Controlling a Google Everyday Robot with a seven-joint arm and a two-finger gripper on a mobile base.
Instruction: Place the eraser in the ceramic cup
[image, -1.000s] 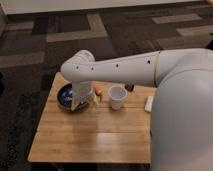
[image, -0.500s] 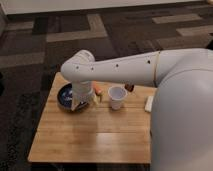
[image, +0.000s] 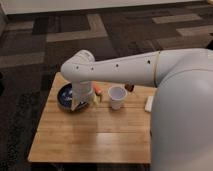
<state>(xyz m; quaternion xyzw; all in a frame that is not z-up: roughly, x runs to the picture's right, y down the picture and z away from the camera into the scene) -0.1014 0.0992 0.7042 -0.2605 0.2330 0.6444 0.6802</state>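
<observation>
The ceramic cup (image: 116, 96) is small and white and stands upright near the middle of the wooden table (image: 90, 135). The eraser (image: 130, 87) is a small dark reddish-brown block just right of and behind the cup, partly hidden by my arm. My gripper (image: 82, 103) hangs down from the white wrist at the right rim of the dark blue bowl (image: 64, 96), left of the cup and apart from the eraser.
A thin orange stick (image: 97, 90) lies between the bowl and the cup. A flat white block (image: 148, 103) lies at the table's right edge. My large white arm (image: 150, 70) spans the table's back and right side. Dark patterned carpet surrounds the table.
</observation>
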